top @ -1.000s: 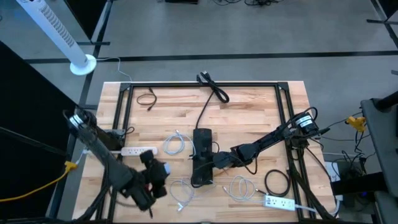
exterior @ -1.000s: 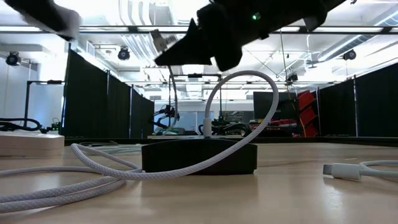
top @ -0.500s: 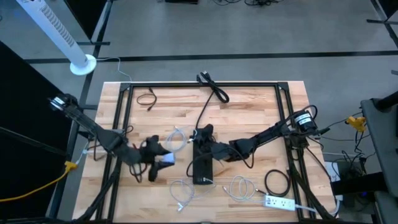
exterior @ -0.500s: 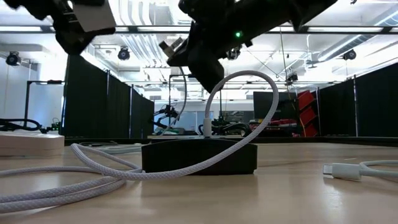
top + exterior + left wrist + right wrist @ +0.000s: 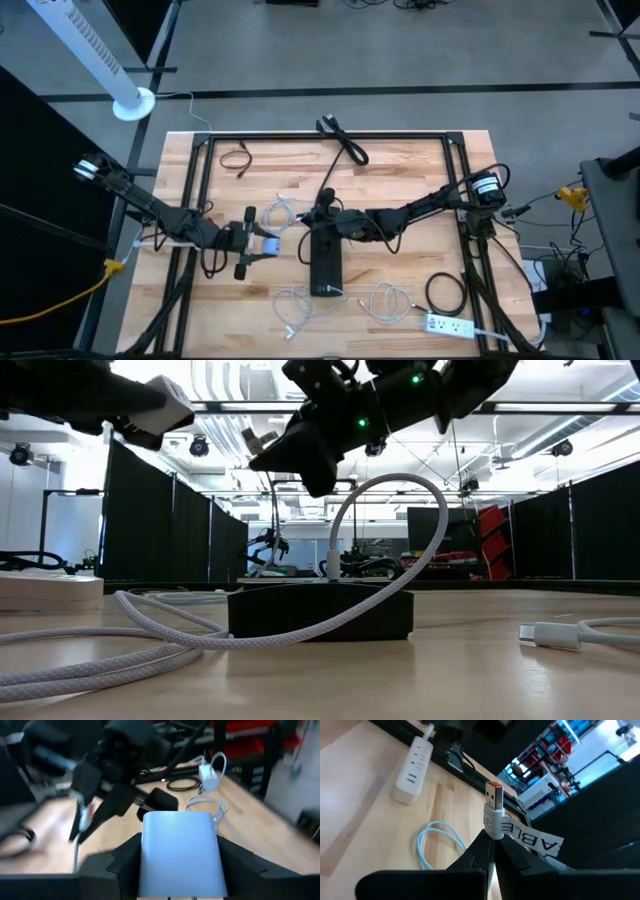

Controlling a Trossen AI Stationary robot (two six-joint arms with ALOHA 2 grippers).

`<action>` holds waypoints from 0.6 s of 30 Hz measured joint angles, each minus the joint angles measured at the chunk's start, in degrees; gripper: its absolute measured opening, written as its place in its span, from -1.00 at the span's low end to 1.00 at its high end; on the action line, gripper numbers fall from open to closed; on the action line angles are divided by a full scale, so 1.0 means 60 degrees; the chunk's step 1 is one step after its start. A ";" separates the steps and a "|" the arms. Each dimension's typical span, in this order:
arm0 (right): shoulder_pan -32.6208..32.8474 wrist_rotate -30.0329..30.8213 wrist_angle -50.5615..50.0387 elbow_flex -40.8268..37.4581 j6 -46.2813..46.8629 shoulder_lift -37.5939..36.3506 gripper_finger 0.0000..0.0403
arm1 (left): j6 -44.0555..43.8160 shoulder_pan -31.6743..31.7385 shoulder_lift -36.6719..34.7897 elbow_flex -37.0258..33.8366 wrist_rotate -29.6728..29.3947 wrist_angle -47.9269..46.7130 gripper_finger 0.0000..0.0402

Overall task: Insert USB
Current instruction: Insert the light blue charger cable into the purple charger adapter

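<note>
Both arms have swung in toward the black power brick (image 5: pixel 326 262) since a second ago: our left gripper (image 5: pixel 252 243), which was low near the table's front edge, now sits level with the brick's middle on its left, and our right gripper (image 5: pixel 322 216) has lifted off the brick's right flank to hover just over its far end.

We hold the two halves of the job facing each other across the brick. In the left wrist view our left fingers are clamped on either side of a pale blue-white charger block (image 5: pixel 179 851), its flat face turned toward the right arm. In the right wrist view our right fingers are pinched together on the white USB-A plug (image 5: pixel 493 805), metal tip pointing away from the wrist, with a paper cable label (image 5: pixel 530 836) hanging just ahead of the grip. Holding the plug near its back leaves the whole metal tongue free to enter a port.

From the low view both grippers hang clear above the brick, so neither piece drags on the looped white braided cable (image 5: pixel 380 550) rising out of it. We judge the insertion has not yet begun: plug and charger are near but apart, and we cannot see the charger's port, so alignment remains to be settled. A white power strip (image 5: pixel 412 770) lies well left of the brick, uninvolved.
</note>
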 joint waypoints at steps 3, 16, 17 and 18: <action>-0.0165 -0.0144 0.0001 -0.0004 0.0087 0.0000 -1.00 | 0.1279 0.0055 0.0080 0.0001 0.0003 -0.0036 -0.04; -0.0327 -0.0334 -0.0032 -0.0007 0.1509 0.0000 -1.00 | 0.2462 0.0885 0.0149 -0.0003 -0.0406 -0.0201 -0.04; -0.0327 -0.0332 -0.0076 -0.0007 0.1762 0.0000 -1.00 | 0.2419 0.0970 0.0183 -0.0003 -0.0685 -0.0239 -0.04; -0.0327 -0.0334 -0.0136 -0.0007 0.2003 0.0000 -1.00 | 0.2133 0.1059 0.0236 -0.0003 -0.0978 -0.0233 -0.04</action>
